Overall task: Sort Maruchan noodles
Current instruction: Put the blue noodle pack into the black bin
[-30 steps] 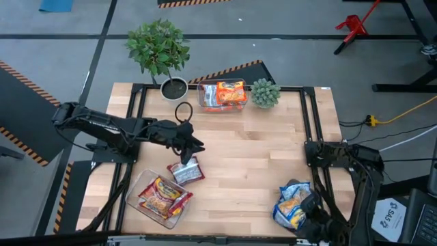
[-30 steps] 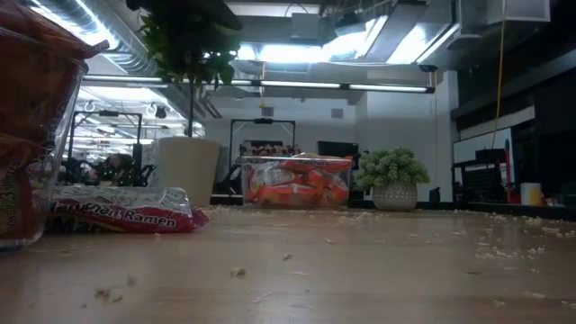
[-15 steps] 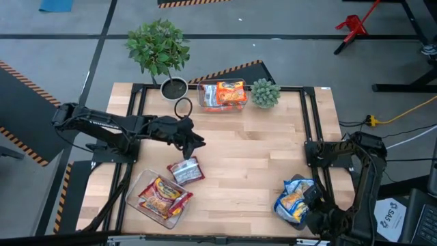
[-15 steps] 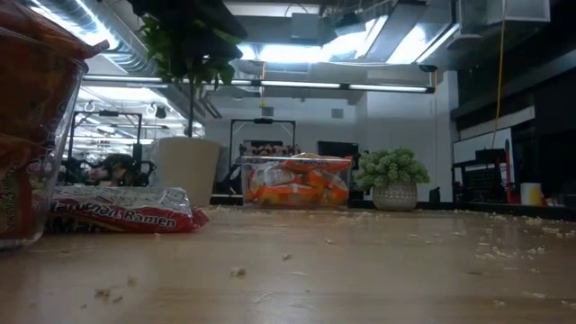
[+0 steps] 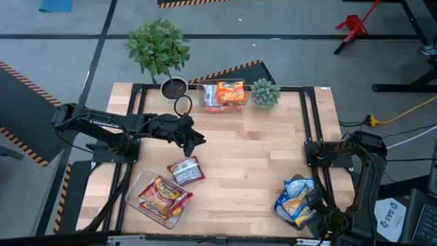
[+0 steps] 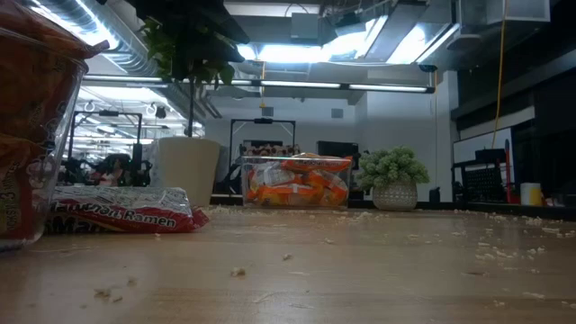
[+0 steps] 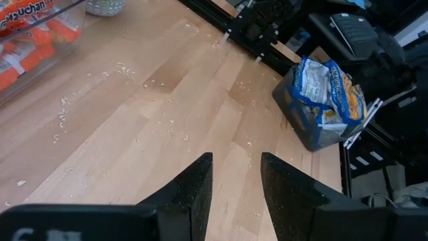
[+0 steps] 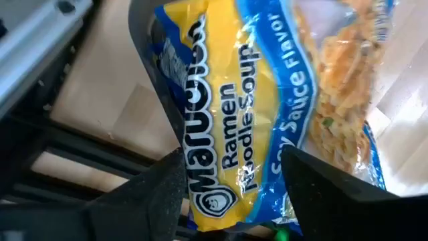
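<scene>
A red noodle packet [image 5: 186, 171] lies flat on the table beside a clear tub [image 5: 136, 198] that holds red packets. At the far edge a second tub [image 5: 222, 94] holds orange packets. Blue-and-yellow packets [image 5: 295, 201] are heaped in a tub at the near right. My left gripper [image 5: 196, 141] hangs open over bare wood, on the far side of the red packet, with nothing between its fingers [image 7: 200, 187]. My right gripper [image 8: 234, 194] is at the blue heap, open, with one finger [image 8: 160, 194] on each side of a blue-and-yellow packet's end [image 8: 231, 154]. My right gripper has the end of the top blue-and-yellow packet [image 8: 221, 201] between its two parted fingers. The packet lies on the heap. Whether the fingers touch it I cannot tell.
A tall potted plant [image 5: 158, 48], its pot [image 5: 174, 87] and a small green plant [image 5: 265, 92] line the far edge. Black frame rails [image 5: 311, 123] run along both sides. Crumbs dot the bare wood [image 5: 252, 157] in the middle.
My left gripper has drawn away from the red packet toward the table's far edge, still open; the packet stays flat where it was. My right arm has shifted at the blue heap near the right front corner.
</scene>
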`<control>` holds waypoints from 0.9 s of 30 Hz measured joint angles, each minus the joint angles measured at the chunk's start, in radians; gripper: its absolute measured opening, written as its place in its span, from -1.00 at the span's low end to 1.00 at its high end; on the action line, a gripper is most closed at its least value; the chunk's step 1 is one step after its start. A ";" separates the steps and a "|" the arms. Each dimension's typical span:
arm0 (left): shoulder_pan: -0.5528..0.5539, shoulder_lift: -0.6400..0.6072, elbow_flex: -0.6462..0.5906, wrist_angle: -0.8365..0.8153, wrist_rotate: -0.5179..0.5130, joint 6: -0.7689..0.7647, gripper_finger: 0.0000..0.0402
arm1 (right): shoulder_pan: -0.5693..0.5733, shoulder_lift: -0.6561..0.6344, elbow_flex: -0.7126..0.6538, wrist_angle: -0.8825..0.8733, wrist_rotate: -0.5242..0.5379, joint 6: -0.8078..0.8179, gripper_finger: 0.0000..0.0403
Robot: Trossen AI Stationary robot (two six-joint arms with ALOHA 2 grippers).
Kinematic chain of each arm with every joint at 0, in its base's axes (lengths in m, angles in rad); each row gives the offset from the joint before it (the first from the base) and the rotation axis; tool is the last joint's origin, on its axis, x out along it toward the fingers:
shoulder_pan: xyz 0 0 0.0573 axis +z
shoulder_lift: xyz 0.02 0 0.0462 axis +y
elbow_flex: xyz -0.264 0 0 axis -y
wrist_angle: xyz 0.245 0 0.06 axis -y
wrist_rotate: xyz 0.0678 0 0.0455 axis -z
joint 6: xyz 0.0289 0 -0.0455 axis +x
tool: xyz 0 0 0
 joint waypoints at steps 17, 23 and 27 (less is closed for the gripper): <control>-0.002 0.000 0.000 0.000 0.011 0.000 -0.40 | -0.042 -0.029 0.199 -0.083 -0.004 0.177 -0.53; -0.002 0.000 0.000 0.001 0.008 -0.001 -0.40 | -0.136 -0.025 0.143 -0.103 0.075 0.201 -0.93; -0.008 0.000 0.000 0.001 0.008 -0.014 -0.40 | -0.192 -0.025 0.072 -0.074 0.008 0.161 -0.86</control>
